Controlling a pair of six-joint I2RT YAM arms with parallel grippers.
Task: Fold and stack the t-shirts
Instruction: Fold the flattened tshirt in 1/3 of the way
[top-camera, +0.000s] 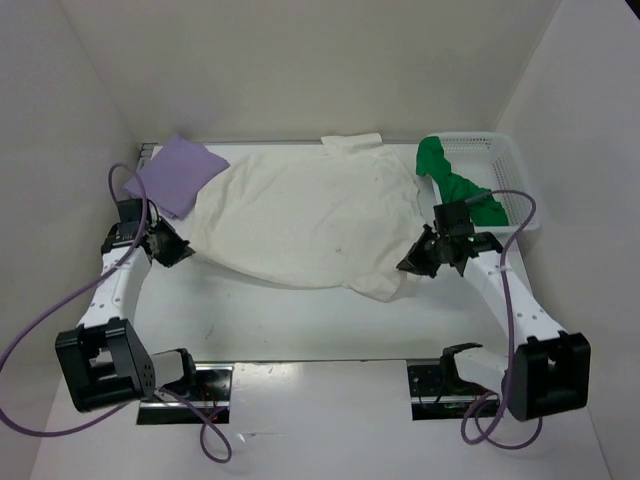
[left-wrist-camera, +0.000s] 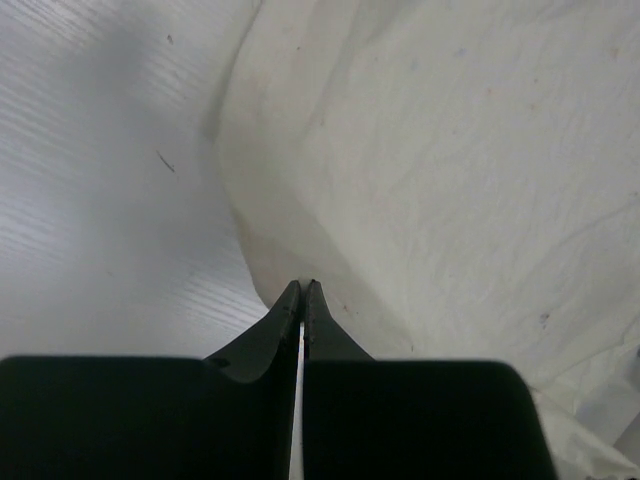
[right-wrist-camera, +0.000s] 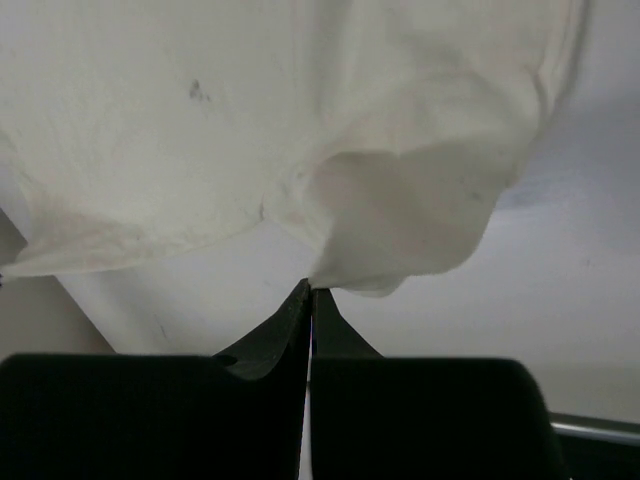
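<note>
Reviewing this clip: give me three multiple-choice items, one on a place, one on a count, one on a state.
1. Where is the green t-shirt? A) in the basket B) spread mid-scene C) held aloft
2. How many t-shirts are visible? A) one B) three C) five
3. The left gripper and right gripper are: A) both open B) both shut on the white t-shirt C) one open, one shut
Answers: 1 A, it drapes into the basket at far right. 2 B, the purple t-shirt lies folded far left, plus the white and green. 3 B, each wrist view shows fingertips together at the cloth's edge.
</note>
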